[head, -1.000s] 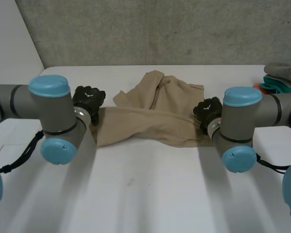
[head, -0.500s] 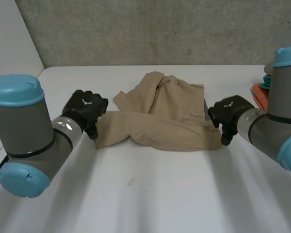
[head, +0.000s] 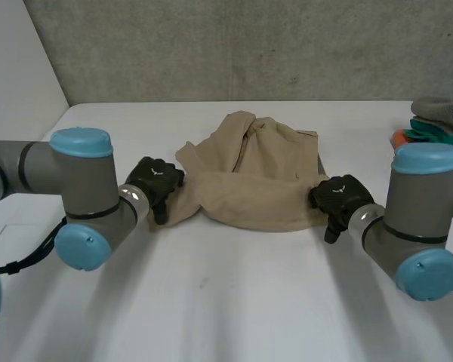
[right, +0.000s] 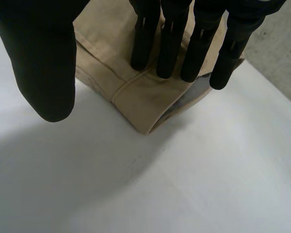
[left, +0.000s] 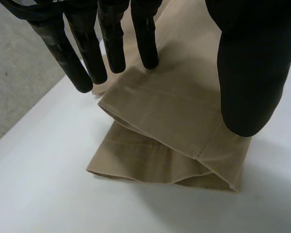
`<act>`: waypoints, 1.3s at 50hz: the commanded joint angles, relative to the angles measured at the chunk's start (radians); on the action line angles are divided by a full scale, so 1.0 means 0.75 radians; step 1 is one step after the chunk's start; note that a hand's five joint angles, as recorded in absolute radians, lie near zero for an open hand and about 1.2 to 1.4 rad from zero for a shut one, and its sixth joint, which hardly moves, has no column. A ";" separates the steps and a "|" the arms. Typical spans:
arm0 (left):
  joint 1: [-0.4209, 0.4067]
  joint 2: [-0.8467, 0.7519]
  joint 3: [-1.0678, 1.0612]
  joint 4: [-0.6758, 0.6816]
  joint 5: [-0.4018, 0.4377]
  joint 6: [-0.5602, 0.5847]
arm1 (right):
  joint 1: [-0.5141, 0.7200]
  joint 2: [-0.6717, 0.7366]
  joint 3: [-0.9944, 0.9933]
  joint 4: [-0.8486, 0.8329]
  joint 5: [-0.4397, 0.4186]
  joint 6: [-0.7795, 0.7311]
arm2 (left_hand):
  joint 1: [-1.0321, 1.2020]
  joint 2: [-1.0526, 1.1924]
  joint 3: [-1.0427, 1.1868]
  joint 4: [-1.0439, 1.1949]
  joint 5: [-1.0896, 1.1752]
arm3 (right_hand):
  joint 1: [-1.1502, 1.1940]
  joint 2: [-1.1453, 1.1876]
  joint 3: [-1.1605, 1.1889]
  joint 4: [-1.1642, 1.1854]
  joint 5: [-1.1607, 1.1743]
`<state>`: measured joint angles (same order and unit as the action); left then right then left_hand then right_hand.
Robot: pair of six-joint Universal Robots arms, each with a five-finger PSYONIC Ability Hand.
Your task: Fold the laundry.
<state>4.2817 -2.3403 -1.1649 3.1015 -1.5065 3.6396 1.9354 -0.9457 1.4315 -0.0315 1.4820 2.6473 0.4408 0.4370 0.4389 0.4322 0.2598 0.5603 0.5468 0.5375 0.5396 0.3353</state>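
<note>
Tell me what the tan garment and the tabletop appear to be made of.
Tan garment: woven cloth, likely cotton twill or fine corduroy, with a matte finish. The left wrist view shows fine ribbing near a stitched hem, and the cloth creases softly. Tabletop: smooth white board, probably laminate or painted, matte to faintly satin. It takes soft shadows and shows no grain.
</note>
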 commanded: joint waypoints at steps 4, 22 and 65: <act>-0.017 -0.085 0.136 -0.116 -0.004 -0.005 | 0.011 0.091 -0.033 -0.171 -0.033 -0.008 | 0.522 0.527 0.525 0.534 0.531 | 0.124 0.142 0.154 0.151 0.191; -0.021 -0.013 0.109 -0.129 -0.055 -0.057 | 0.011 0.273 -0.197 -0.316 -0.043 -0.077 | 1.274 1.279 1.277 1.285 1.283 | 0.448 0.466 0.479 0.476 0.515; 0.055 0.370 0.311 -0.613 0.057 -0.212 | -0.104 -0.126 -0.677 0.826 -0.139 0.056 | 1.274 1.279 1.277 1.285 1.283 | 1.115 1.133 1.145 1.142 1.182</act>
<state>4.3211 -1.8394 -1.0094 2.6154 -1.4645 3.4399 1.8210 -1.1664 0.8997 0.6305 1.3711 2.6973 1.0962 1.1982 1.1826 1.1945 0.9719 1.0994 1.1786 1.1847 1.1972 0.9930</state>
